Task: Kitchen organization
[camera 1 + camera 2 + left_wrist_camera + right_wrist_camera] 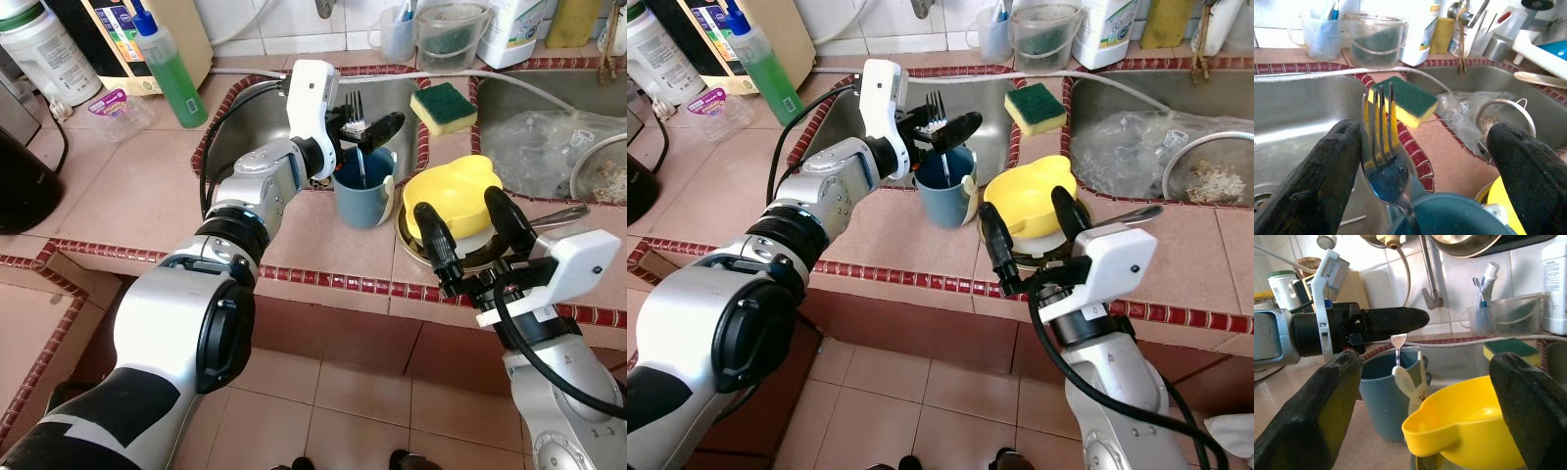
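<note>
Setting: a tiled kitchen counter (147, 186) edged in red trim, with a stainless steel double sink (250, 117) behind it.

Fork: a steel table fork (358, 122) stands tines-up in a dark blue plastic mug (362, 191) at the counter's edge beside the sink; its handle is down inside the mug.

Left gripper: the left gripper (367, 122) hangs over the mug with its fingers spread wide; in the left wrist view the fork's tines sit just beside one black finger (1327, 171) and well apart from the other, so nothing is clamped.

Right gripper: the right gripper (475, 230) hovers at a yellow plastic bowl (451, 201) that rests in a metal pan (470, 257) next to the mug, fingers wide on either side of the bowl and not closed on it.

Done so far: the fork appears delivered to the mug (a fair reading of the open fingers).

Still to do: the yellow bowl looks like the next item; a yellow-and-green sponge (443, 106) lies on the divider between the basins, and a metal strainer (607, 176) and crumpled clear plastic (534, 137) remain in the far basin.

Backdrop: a green liquid-soap bottle (171, 64) stands on the counter, well apart from the work.
</note>
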